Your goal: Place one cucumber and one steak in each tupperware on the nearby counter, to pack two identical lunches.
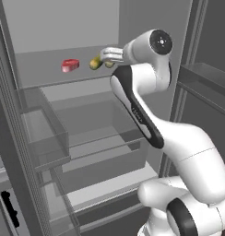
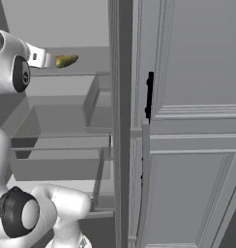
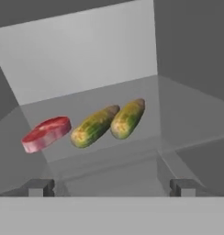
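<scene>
Grey fridge interior, upper shelf carrying one pink-red steak beside two cucumbers lying side by side, gripper wide apart, empty, just short of the cucumbers.

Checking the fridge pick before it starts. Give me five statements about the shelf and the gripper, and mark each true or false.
1. Two cucumbers lie side by side on the fridge shelf, one nearer the steak than the other. True.
2. The gripper is shut on a cucumber. False: its jaws stand open, short of both cucumbers, holding nothing.
3. A pinkish-red steak lies on the same shelf, at the end of the row. True.
4. The steak rests on top of a cucumber. False: it lies apart from them, directly on the shelf.
5. In the left base view the arm reaches up to the shelf, with the gripper right by the cucumbers. True.
</scene>
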Controlling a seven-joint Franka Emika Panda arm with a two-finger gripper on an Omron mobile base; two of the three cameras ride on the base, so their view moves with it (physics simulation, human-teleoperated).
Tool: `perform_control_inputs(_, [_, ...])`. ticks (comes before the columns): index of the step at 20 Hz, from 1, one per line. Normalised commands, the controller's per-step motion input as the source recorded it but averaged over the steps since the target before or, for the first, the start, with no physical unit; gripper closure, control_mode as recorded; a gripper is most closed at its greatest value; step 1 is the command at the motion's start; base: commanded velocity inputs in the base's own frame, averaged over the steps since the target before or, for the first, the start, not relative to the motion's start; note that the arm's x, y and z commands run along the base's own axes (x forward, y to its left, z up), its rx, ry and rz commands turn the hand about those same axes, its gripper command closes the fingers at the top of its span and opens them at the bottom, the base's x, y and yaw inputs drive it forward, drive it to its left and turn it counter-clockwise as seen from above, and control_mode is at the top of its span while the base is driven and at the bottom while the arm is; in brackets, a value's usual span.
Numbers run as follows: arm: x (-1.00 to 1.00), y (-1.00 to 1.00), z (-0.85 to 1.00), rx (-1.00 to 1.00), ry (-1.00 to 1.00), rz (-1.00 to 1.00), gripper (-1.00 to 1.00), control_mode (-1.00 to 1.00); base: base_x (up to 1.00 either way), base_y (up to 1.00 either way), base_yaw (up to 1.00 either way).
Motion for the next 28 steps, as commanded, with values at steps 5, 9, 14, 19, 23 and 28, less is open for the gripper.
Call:
perform_control_inputs(5, [0.43,-0.12,-0.16,-0.08,0.12,0.04,-1.00,-1.00,0.00,0.00,0.00])
perform_control_inputs(9, [0.45,-0.15,0.00,0.00,0.17,0.05,-1.00,-1.00,0.00,0.00,0.00])
perform_control_inputs(14, [0.49,0.00,-0.25,-0.11,0.00,0.03,-1.00,-1.00,0.00,0.00,0.00])
perform_control_inputs(19, [0.64,0.00,-0.25,-0.13,0.00,0.00,-1.00,-1.00,0.00,0.00,0.00])
perform_control_inputs(23, [0.72,0.04,0.00,-0.02,0.01,0.00,-1.00,-1.00,0.00,0.00,0.00])
perform_control_inputs(28, [0.51,0.17,-0.14,0.00,0.11,0.00,-1.00,-1.00,0.00,0.00,0.00])
